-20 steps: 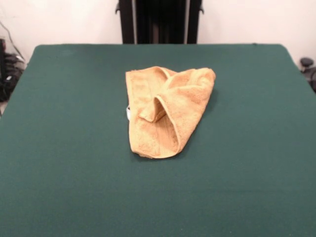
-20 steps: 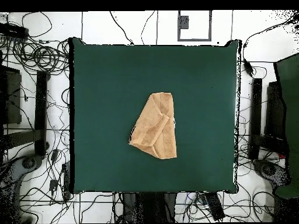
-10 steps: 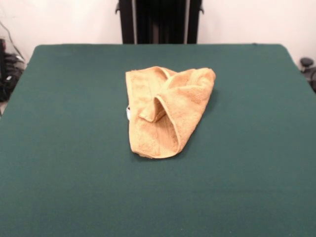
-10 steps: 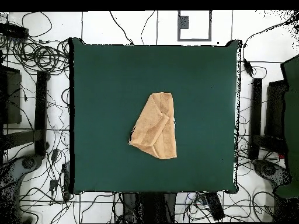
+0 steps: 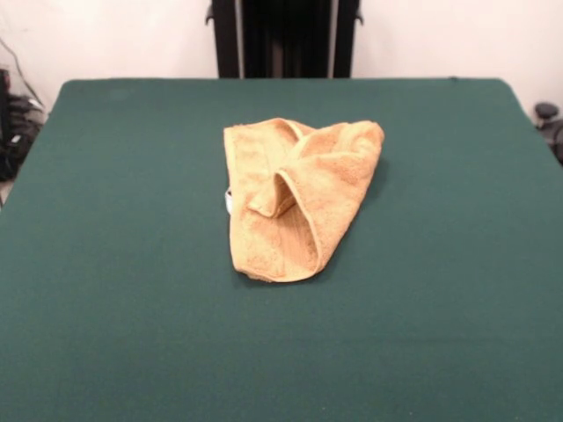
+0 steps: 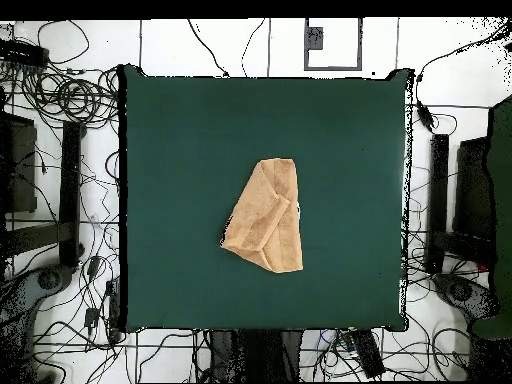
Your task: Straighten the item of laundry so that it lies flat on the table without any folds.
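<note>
The golden-tan towel (image 5: pixel 295 198) lies near the middle of the dark green table (image 5: pixel 106 264). It is folded over itself into a rough wedge, with a raised fold down its middle and a small white tag at its left edge. In the overhead view the towel (image 6: pixel 266 216) shows as a tapered folded shape, about at the table's (image 6: pixel 180 140) middle. The gripper shows in neither view.
The robot's black pedestal (image 5: pixel 283 37) stands at the table's far side. Cables and stands (image 6: pixel 60 170) lie on the floor around the table in the overhead view. A dark green object (image 6: pixel 497 215) stands off the table's right side.
</note>
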Action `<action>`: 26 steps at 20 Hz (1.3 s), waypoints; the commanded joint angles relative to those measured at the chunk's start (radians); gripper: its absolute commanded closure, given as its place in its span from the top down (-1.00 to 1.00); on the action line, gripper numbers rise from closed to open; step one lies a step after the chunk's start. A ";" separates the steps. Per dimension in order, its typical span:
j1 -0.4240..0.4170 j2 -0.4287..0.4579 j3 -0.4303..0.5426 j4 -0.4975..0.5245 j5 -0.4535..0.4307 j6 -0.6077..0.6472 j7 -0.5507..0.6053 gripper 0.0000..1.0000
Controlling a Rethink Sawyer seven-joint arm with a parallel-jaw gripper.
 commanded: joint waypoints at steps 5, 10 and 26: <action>0.042 0.282 0.126 -0.148 0.188 -0.167 -0.453 1.00; 0.065 0.390 0.093 -0.173 0.326 -0.291 -0.523 1.00; 0.306 0.673 0.023 -0.190 0.583 -0.565 -0.314 1.00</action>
